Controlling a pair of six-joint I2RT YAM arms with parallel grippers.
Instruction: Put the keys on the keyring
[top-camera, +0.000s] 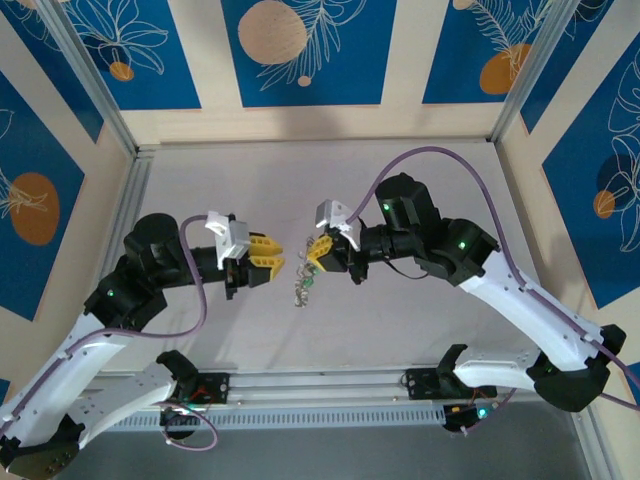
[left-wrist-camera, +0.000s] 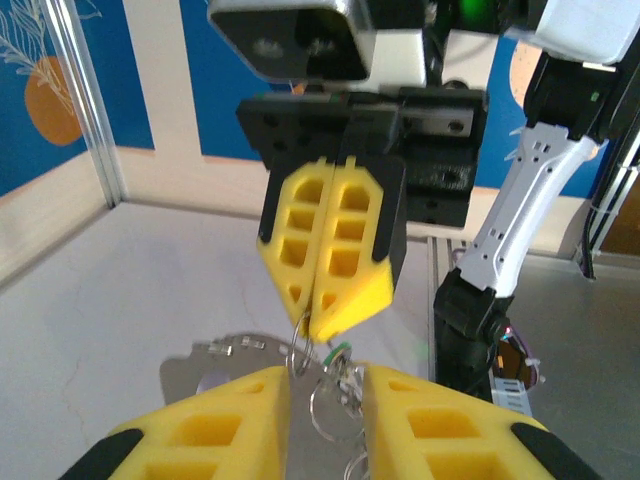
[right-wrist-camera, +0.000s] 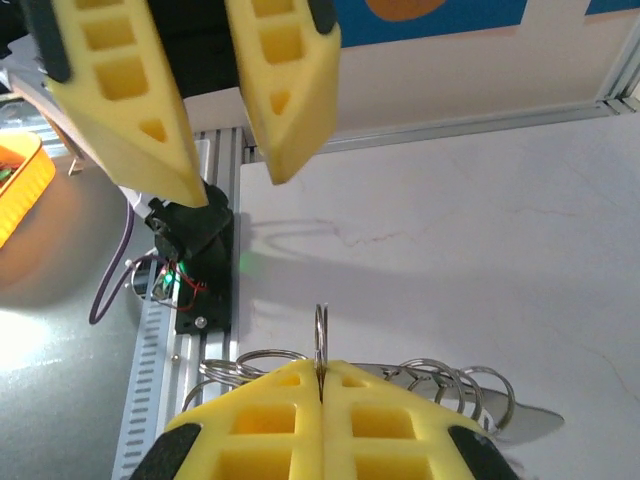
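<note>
My right gripper is shut on a thin silvery keyring, held edge-on and sticking up from its yellow fingertips. Below it hangs a bunch of small keys and several more rings. One key has a green head. My left gripper faces the right one at close range, tips a short way apart. It is open, with the hanging rings and keys seen through the gap between its fingers. In the right wrist view the left gripper is spread, with nothing between its tips.
A flat silvery metal piece lies in the bunch under the grippers. The pale tabletop runs to a metal rail at the near edge. Aluminium posts and patterned walls enclose the back and sides.
</note>
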